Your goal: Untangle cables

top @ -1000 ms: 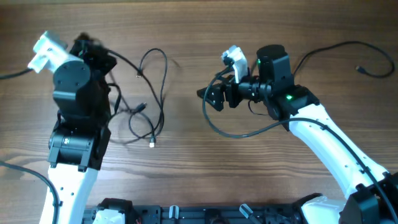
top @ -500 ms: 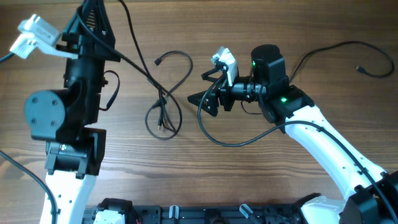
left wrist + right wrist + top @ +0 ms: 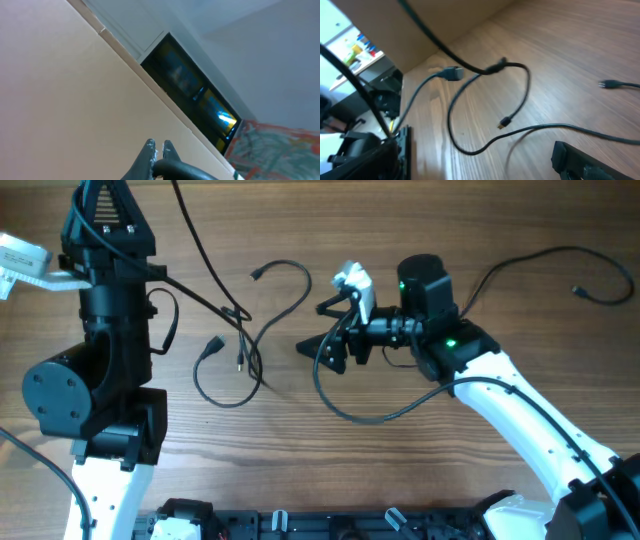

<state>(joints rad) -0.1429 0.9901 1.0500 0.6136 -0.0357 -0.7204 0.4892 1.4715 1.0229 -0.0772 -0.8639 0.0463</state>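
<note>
Several cables (image 3: 247,320) lie loosely tangled on the table (image 3: 300,470), left of centre, between the two arms. Their long axis runs on a slant, from a high bend near the right claw (image 3: 318,325) down to a loop nearer the left arm. One plug (image 3: 256,276) at the far end points left. A second plug (image 3: 212,346) sits at the loop's open end, and a small metal tip (image 3: 241,363) points toward the near edge. One strand (image 3: 205,255) climbs from the knot and leaves the top of the overhead view beside the left arm. A lone cable (image 3: 579,288) lies well apart at the far right.

The left claw (image 3: 158,146) is high above the table, facing a wall. Its fingers are pressed together, and I cannot tell whether a cord is pinched between them. The right claw (image 3: 475,160) stands wide apart and holds nothing. It sits well above the wood just right of the tangle and faces it, with the cables (image 3: 485,70) ahead of its fingers.
</note>
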